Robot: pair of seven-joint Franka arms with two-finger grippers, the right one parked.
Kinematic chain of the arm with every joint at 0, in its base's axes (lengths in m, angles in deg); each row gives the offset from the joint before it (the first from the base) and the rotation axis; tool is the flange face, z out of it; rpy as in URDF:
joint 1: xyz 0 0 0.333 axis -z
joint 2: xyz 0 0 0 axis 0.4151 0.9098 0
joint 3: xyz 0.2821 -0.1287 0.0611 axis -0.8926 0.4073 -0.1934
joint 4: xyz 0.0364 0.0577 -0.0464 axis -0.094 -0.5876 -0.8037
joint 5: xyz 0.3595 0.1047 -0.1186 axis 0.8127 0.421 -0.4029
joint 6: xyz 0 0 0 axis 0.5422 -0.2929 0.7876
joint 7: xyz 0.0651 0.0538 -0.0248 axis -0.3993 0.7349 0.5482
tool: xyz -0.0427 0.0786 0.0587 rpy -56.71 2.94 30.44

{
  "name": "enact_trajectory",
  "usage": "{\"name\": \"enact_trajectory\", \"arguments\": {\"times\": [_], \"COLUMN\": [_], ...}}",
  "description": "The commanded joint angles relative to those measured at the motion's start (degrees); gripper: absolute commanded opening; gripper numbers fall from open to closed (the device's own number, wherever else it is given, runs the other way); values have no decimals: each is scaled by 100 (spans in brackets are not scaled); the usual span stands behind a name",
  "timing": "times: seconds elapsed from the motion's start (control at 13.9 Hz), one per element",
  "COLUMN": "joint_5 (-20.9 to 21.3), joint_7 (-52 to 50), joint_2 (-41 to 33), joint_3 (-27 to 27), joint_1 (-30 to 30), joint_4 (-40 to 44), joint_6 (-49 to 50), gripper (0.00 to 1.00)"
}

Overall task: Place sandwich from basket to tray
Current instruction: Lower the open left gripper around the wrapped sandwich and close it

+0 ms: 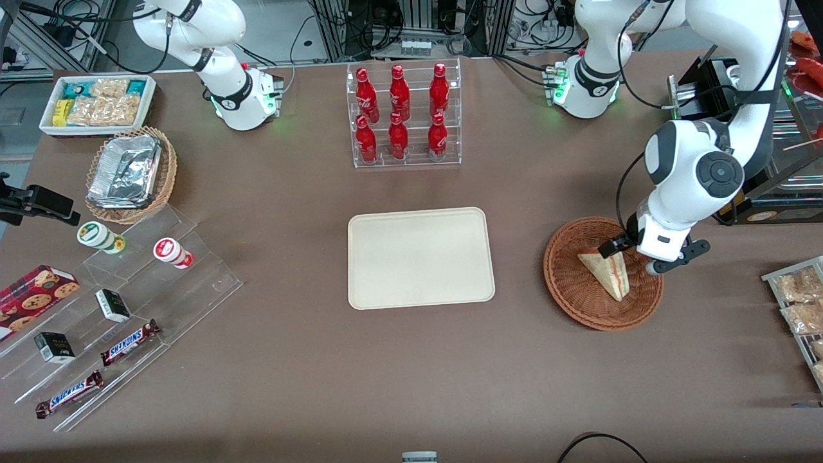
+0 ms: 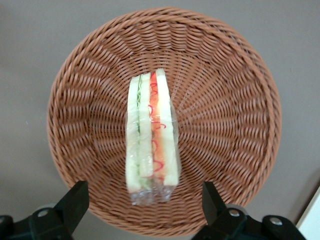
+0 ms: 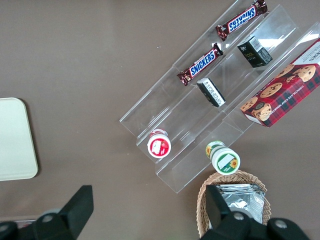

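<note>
While in the basket [image 2: 235,75], sandwich [image 2: 151,135] lies between spread fingers [image 2: 75,202].

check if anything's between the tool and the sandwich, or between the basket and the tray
Nothing visible. The tool hangs open just above the sandwich in the basket, with only air between them. Only bare table lies between the basket and the empty tray.

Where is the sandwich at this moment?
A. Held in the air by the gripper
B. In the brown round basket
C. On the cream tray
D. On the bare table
B: the sandwich lies in the basket, with the open gripper above it; the tray holds nothing.
</note>
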Motion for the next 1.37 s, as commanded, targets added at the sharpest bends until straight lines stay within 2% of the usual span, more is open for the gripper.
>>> {"name": "enact_trajectory", "arguments": {"times": [0.0,0.58,0.72,0.79,0.86,0.94,1.3], "joint_5": [0,-62,-245,-298,-299,-299,-256], "joint_7": [-433,-485,-494,-485,-494,-451,42], "joint_2": [106,730,888,906,933,942,1012], "joint_3": [-17,-35,-35,-35,-35,-43,-43], "joint_1": [27,-43,-43,-43,-43,-43,-114], "joint_4": [4,22,39,48,83,127,926], "joint_6": [-141,-615,-634,-634,-607,-572,498], "gripper": [100,100,100,94,44,0,0]}}
